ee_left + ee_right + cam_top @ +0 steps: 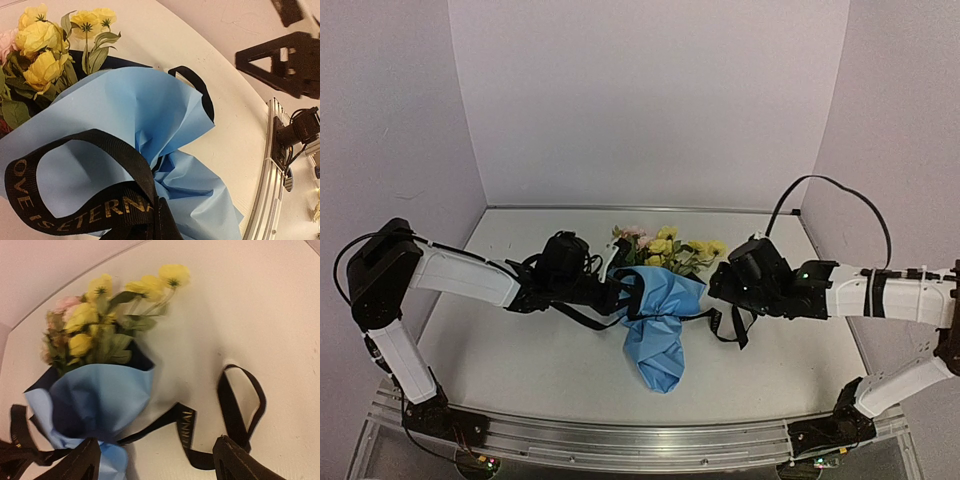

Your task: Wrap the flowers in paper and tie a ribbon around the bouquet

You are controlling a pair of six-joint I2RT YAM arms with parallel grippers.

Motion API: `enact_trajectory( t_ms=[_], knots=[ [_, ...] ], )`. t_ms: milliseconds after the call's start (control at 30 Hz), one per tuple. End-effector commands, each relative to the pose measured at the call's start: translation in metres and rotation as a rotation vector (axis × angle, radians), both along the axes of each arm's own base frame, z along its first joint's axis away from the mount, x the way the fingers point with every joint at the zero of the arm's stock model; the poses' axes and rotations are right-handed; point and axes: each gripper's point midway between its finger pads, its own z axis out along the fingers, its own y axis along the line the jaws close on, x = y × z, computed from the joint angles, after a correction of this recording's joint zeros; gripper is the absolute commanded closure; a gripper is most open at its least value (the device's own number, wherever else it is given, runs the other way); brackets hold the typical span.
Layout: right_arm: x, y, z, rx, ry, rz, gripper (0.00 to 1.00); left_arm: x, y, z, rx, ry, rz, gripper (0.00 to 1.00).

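The bouquet lies mid-table: yellow and pink flowers (665, 248) at the far end, with light blue paper (660, 330) gathered round the stems. The black ribbon (720, 322) runs round the paper's narrow waist. My left gripper (618, 296) sits at the bouquet's left side, shut on the ribbon (95, 210), which loops over the paper (130, 105) beside the flowers (45, 45). My right gripper (715, 287) is open just right of the bouquet. Its fingers (240, 462) are clear of a slack ribbon tail (186, 426) that lies on the table next to the paper (100, 395) and flowers (95, 320).
A metal rail (620, 440) runs along the table's near edge (265, 190). Pale walls close in the back and both sides. Bare white tabletop (520, 350) surrounds the bouquet. A loop of ribbon (245, 395) lies to the right of it.
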Motion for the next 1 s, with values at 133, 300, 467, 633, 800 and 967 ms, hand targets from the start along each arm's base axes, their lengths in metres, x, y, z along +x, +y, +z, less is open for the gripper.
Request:
enact_trajectory(
  t_ms=[133, 300, 467, 633, 800, 967],
  knots=[
    [-0.020, -0.071, -0.084, -0.077, 0.278, -0.223, 0.32, 0.008, -0.013, 0.023, -0.011, -0.083, -0.025, 1.00],
    [-0.022, -0.086, -0.107, -0.112, 0.338, -0.287, 0.37, 0.007, -0.014, 0.021, -0.003, -0.083, -0.035, 1.00],
    [-0.013, -0.098, -0.123, -0.129, 0.381, -0.344, 0.45, 0.007, -0.013, 0.021, 0.009, -0.087, -0.035, 1.00],
    [0.005, -0.092, -0.125, -0.112, 0.382, -0.346, 0.51, 0.006, -0.012, 0.019, 0.014, -0.085, -0.035, 1.00],
    [0.015, -0.090, -0.132, -0.089, 0.393, -0.349, 0.74, 0.005, -0.011, 0.019, 0.014, -0.088, -0.034, 1.00],
    [0.022, -0.088, -0.126, -0.079, 0.375, -0.342, 1.00, 0.004, -0.010, 0.019, 0.011, -0.090, -0.038, 1.00]
  ],
)
